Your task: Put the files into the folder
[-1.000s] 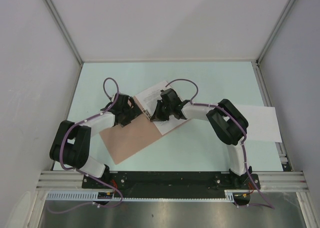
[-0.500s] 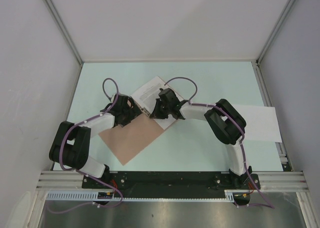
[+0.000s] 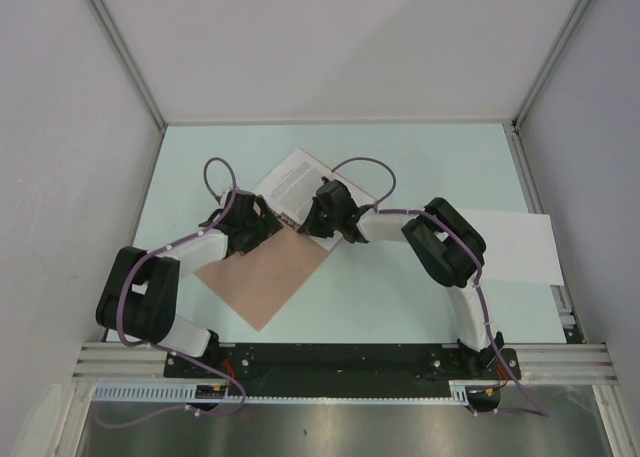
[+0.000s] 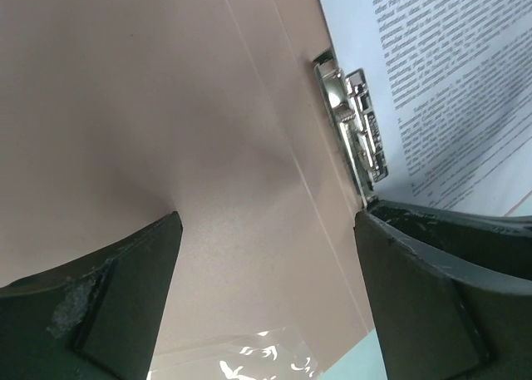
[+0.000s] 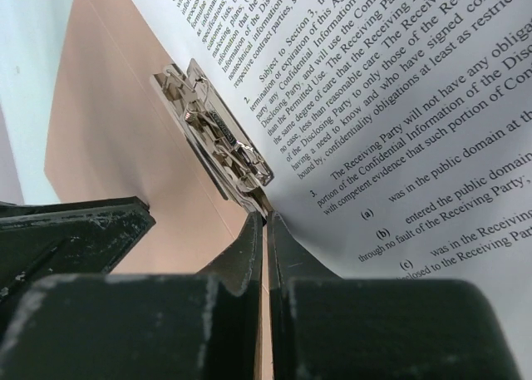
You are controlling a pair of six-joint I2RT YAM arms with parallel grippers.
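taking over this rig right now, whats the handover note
Left gripper: open, over the folder, holding nothing.
Right gripper: fingers shut, at the end of the folder's metal clip.
Plain sheet: flat at the table's right edge, away from both grippers.
Done: the printed sheet is on the open folder's far half, by the clip.
Left: seat the printed sheet in the folder, then fetch and file the plain sheet.
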